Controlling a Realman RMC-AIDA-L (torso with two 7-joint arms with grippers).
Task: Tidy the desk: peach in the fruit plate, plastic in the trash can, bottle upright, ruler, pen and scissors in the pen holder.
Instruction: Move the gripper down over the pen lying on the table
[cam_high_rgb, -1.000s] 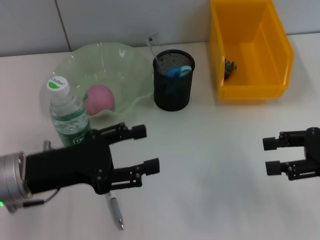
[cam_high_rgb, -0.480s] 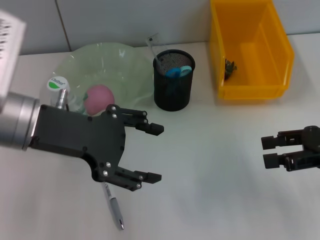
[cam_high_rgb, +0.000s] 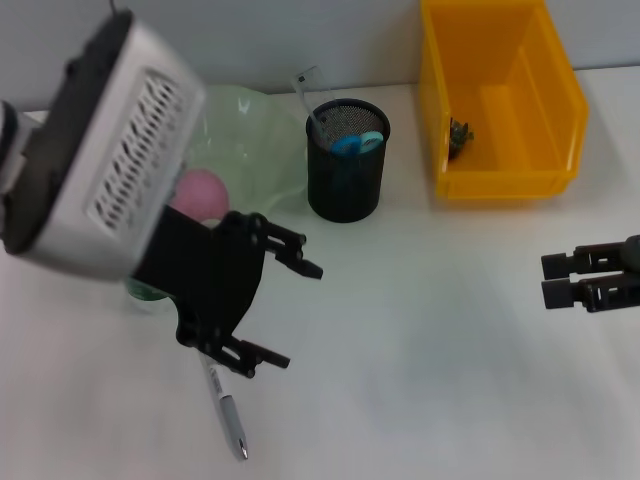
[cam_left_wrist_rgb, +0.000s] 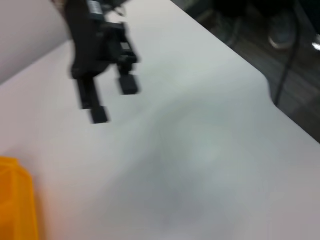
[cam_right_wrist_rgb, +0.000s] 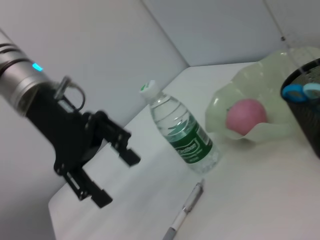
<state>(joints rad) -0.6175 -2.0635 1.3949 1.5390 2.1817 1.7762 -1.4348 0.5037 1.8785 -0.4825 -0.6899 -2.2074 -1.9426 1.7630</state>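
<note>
My left gripper (cam_high_rgb: 292, 314) hangs open and empty high above the table. Its raised arm hides most of the bottle in the head view. In the right wrist view the bottle (cam_right_wrist_rgb: 182, 132) stands upright, beside the pen (cam_right_wrist_rgb: 186, 210) and the open left gripper (cam_right_wrist_rgb: 116, 179). The pink peach (cam_high_rgb: 200, 190) lies in the green fruit plate (cam_high_rgb: 262, 130). The black pen holder (cam_high_rgb: 347, 175) holds blue-handled scissors (cam_high_rgb: 355, 143) and a clear ruler (cam_high_rgb: 308, 85). A dark plastic scrap (cam_high_rgb: 460, 135) lies in the yellow trash can (cam_high_rgb: 500, 110). My right gripper (cam_high_rgb: 548, 280) is open at the right edge.
The trash can stands at the back right, with the pen holder to its left and the plate farther left. Bare white tabletop lies between my two grippers. The left wrist view shows the right gripper (cam_left_wrist_rgb: 112, 100) over the table near its front edge.
My left arm has risen and swung toward the camera, now covering the bottle; its gripper stays open. The right gripper has drawn back toward the right edge.
</note>
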